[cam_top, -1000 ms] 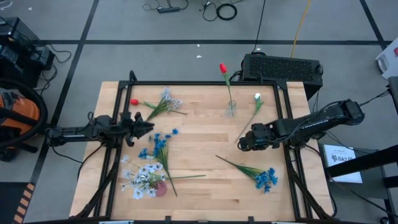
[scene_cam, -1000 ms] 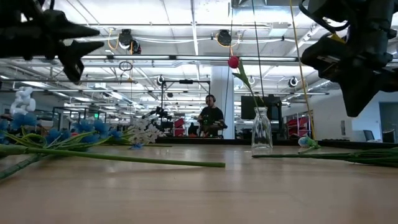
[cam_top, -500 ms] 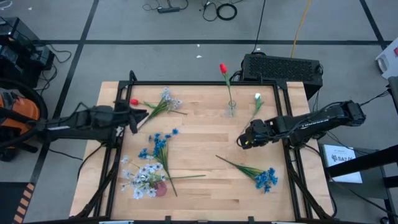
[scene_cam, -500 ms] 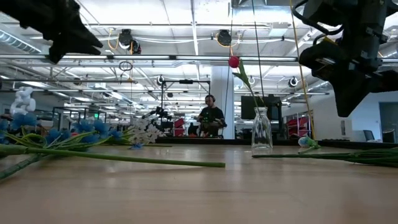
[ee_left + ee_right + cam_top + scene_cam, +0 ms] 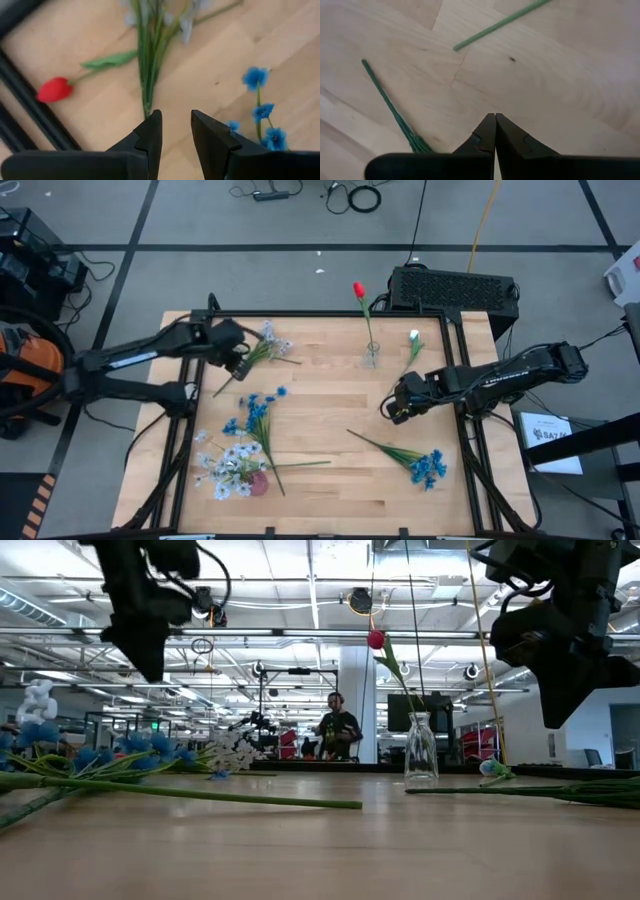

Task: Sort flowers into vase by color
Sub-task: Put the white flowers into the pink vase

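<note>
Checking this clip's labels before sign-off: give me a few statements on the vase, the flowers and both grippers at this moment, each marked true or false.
1. The vase holds one red flower. True.
2. The left gripper is clamped on a stem. False: its fingers are open and empty, above the cut end of the pale flower bunch.
3. The right gripper is shut and holds nothing. True.
4. A red bud lies on the table near the pale bunch. True.
5. All blue flowers are in the vase. False: blue flowers lie on the table.
</note>
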Robot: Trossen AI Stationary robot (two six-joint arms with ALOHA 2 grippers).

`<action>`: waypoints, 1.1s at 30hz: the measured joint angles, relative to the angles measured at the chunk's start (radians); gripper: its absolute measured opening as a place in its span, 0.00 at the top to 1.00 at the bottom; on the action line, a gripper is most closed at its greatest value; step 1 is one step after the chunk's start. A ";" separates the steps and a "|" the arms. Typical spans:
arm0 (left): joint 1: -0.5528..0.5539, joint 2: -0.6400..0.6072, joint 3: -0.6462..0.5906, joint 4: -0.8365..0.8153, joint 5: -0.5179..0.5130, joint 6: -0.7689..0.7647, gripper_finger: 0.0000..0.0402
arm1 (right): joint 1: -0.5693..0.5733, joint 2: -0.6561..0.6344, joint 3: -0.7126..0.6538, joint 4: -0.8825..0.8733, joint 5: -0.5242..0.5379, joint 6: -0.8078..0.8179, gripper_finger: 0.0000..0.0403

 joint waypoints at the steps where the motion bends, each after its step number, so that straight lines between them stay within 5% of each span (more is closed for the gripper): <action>1: 0.012 0.020 0.000 0.002 0.010 0.003 0.73 | 0.000 0.000 0.000 0.000 0.000 -0.007 1.00; 10: 0.068 0.182 0.000 0.011 -0.033 0.008 0.69 | 0.000 0.000 0.000 0.003 0.026 -0.076 1.00; 22: 0.112 0.358 0.000 0.139 -0.032 0.130 0.37 | 0.000 0.000 0.000 0.011 0.037 -0.134 1.00; 33: 0.112 0.511 0.001 0.166 -0.048 0.218 0.36 | 0.000 0.000 0.000 0.012 0.034 -0.131 1.00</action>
